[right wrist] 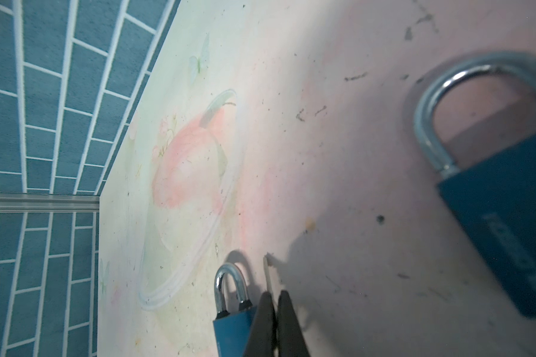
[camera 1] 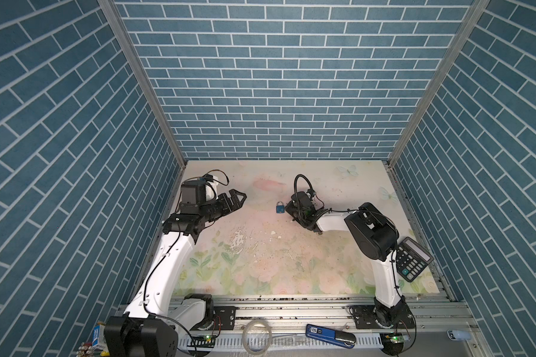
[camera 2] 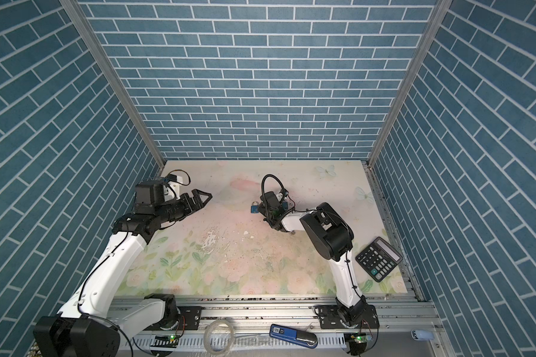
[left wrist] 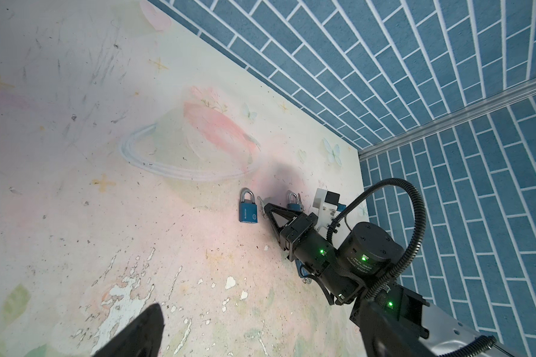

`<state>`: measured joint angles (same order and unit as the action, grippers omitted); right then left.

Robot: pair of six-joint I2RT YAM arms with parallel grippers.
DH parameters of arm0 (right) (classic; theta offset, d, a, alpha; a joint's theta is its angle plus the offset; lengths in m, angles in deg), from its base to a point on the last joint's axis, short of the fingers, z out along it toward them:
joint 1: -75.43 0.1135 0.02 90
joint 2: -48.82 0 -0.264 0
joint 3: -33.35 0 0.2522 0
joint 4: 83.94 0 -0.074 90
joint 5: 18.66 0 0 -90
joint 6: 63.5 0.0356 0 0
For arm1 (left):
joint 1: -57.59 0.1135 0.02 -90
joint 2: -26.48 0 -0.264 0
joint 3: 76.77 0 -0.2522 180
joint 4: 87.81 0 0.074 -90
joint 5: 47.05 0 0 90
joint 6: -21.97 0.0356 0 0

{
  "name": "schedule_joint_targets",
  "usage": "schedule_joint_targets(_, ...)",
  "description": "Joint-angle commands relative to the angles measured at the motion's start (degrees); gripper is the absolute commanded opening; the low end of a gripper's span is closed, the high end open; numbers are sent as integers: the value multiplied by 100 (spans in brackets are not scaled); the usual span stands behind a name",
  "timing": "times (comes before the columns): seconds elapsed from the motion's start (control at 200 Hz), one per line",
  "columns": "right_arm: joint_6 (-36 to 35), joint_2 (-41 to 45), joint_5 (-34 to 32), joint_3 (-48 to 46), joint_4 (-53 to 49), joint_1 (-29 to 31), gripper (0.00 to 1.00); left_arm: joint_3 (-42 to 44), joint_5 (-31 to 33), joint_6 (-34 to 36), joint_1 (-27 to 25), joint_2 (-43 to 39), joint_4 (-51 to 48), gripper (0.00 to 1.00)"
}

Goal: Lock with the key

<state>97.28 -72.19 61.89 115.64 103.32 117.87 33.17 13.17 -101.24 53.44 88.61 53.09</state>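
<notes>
A blue padlock (camera 1: 280,207) (camera 2: 254,208) (left wrist: 247,210) with a silver shackle lies flat on the floral mat, shackle pointing to the back wall. My right gripper (camera 1: 288,209) (right wrist: 274,302) is low over the mat just right of it, shut on the key (right wrist: 268,276), whose thin blade sticks out past the fingertips. In the left wrist view the key (left wrist: 261,204) points at the padlock's side without touching it. A second blue padlock (left wrist: 292,202) (right wrist: 233,313) lies right beside the right fingers. My left gripper (camera 1: 240,197) (camera 2: 206,197) hovers at the back left, open and empty.
A black calculator (camera 1: 413,258) lies at the mat's right edge by the right arm's elbow. A blue pocket tool (camera 1: 328,335) and a clear tape ring (camera 1: 257,340) rest on the front rail. Blue brick walls close in three sides.
</notes>
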Motion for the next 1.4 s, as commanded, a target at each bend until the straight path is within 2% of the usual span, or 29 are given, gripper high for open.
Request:
schedule_joint_targets(0.0, 233, -63, -135, -104, -144, 54, 8, 92, -22, 25, 36, -98, 96, 99)
schedule_joint_targets(0.37, 296, -80, -123, -77, -386, 72, 15, 101, 89, 282, 36, -198, -23, 100)
schedule_joint_targets(0.77, 296, -93, -62, 63, -584, 85, 39, 203, 2, 181, 36, -130, 103, 100)
schedule_joint_targets(1.155, 252, -141, -45, 327, -859, 86, 42, 40, -150, 173, 36, 17, -101, 100)
schedule_joint_targets(1.395, -175, 219, -177, 363, -1195, 99, 42, -63, -392, 314, 36, 200, -288, 100)
